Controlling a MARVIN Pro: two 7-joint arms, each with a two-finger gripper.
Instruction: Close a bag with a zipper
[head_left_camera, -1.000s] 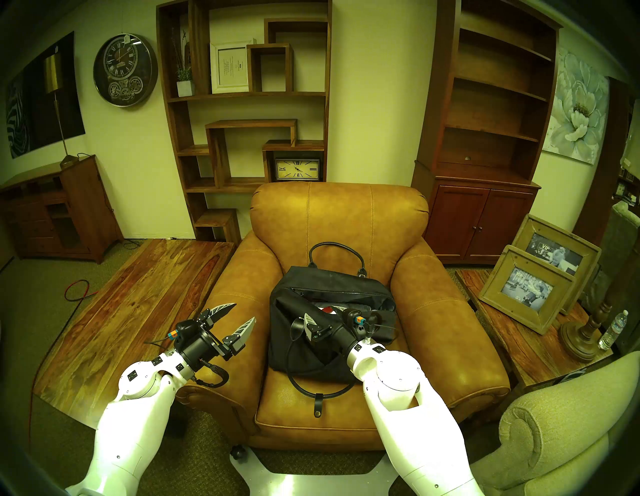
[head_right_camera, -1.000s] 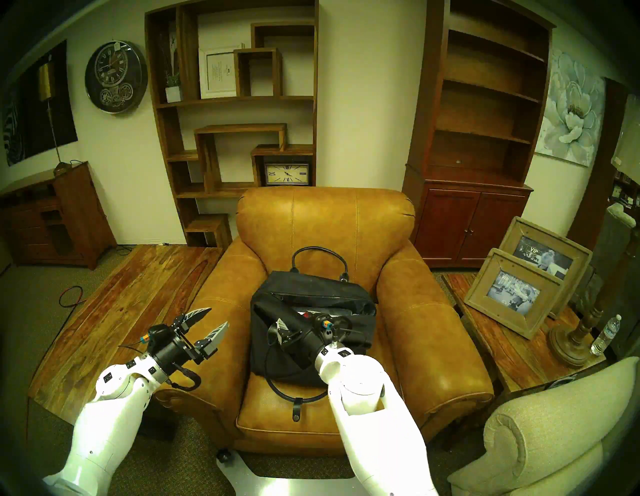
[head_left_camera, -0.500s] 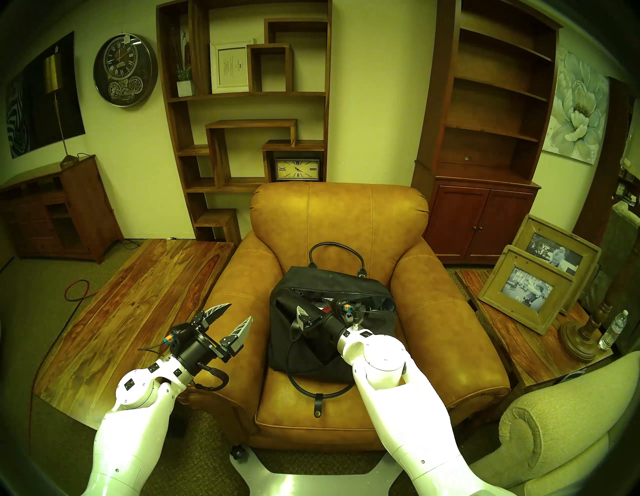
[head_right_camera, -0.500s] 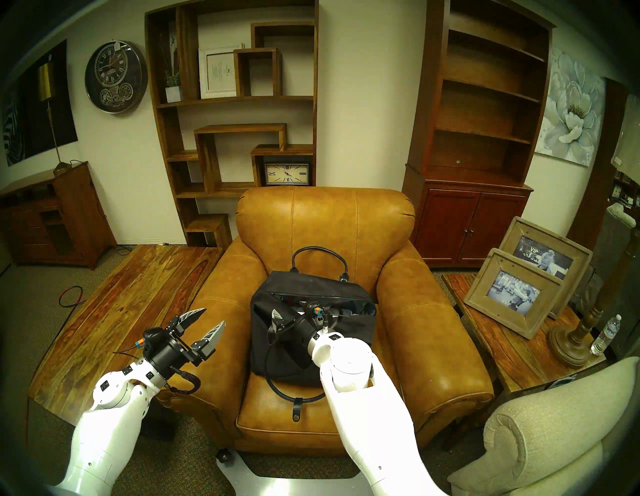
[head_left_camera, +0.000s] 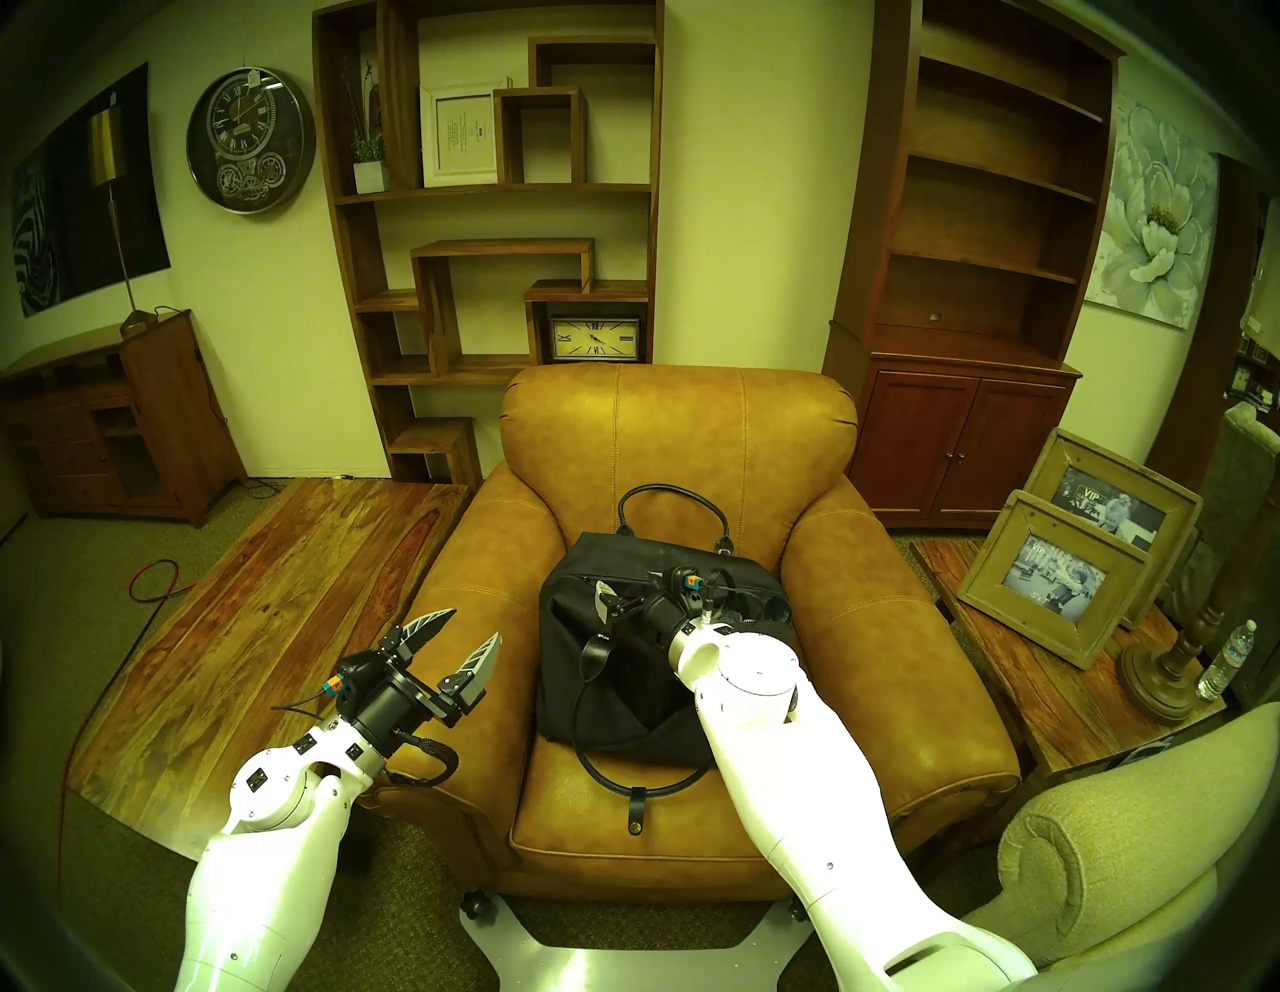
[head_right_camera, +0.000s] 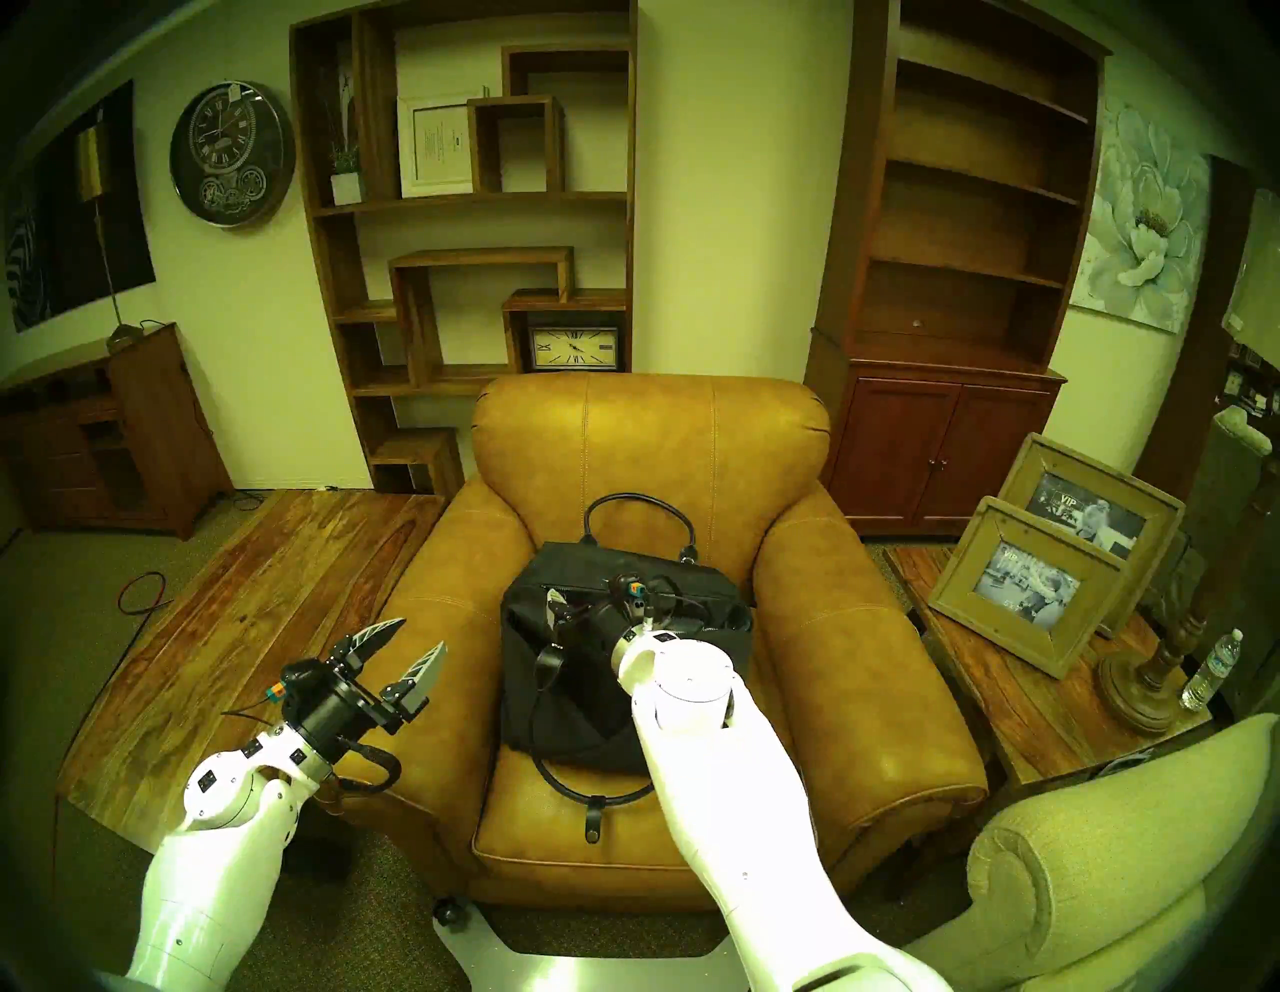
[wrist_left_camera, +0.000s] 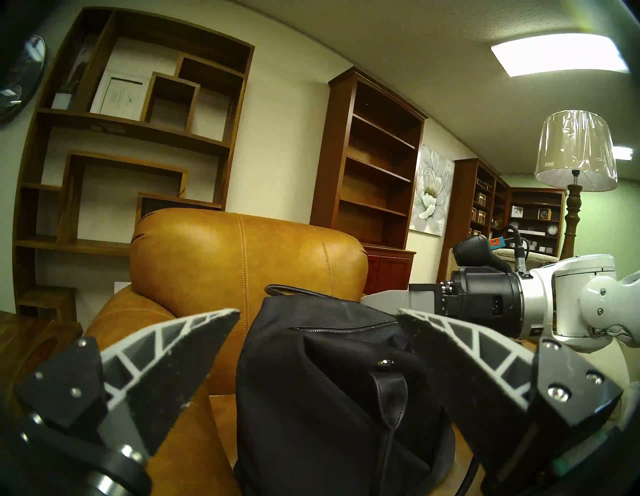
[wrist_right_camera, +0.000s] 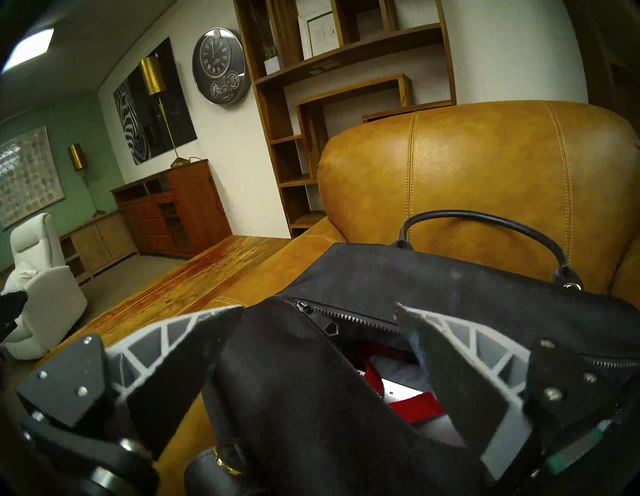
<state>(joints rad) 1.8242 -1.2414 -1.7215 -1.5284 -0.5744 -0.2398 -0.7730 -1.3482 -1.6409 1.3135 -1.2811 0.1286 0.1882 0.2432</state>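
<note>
Black bag (head_left_camera: 623, 665) sitting on the armchair (head_left_camera: 679, 443) seat, zipper (wrist_right_camera: 360, 320) gaping open, red and white stuff showing inside. Right claw (wrist_right_camera: 320, 313) spread wide right over the opening, gripping nothing. Left claw (head_left_camera: 465, 634) also wide open and empty, hanging above the chair's arm, beside the bag.

Tan leather armchair (head_left_camera: 679, 443), wooden bookshelves (head_left_camera: 485, 208)

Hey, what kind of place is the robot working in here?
Probably a furniture showroom rather than a home: the wall clock carries a hanging tag, the lamp shade is still in plastic wrap, and the bookcase shelves stand bare.
</note>
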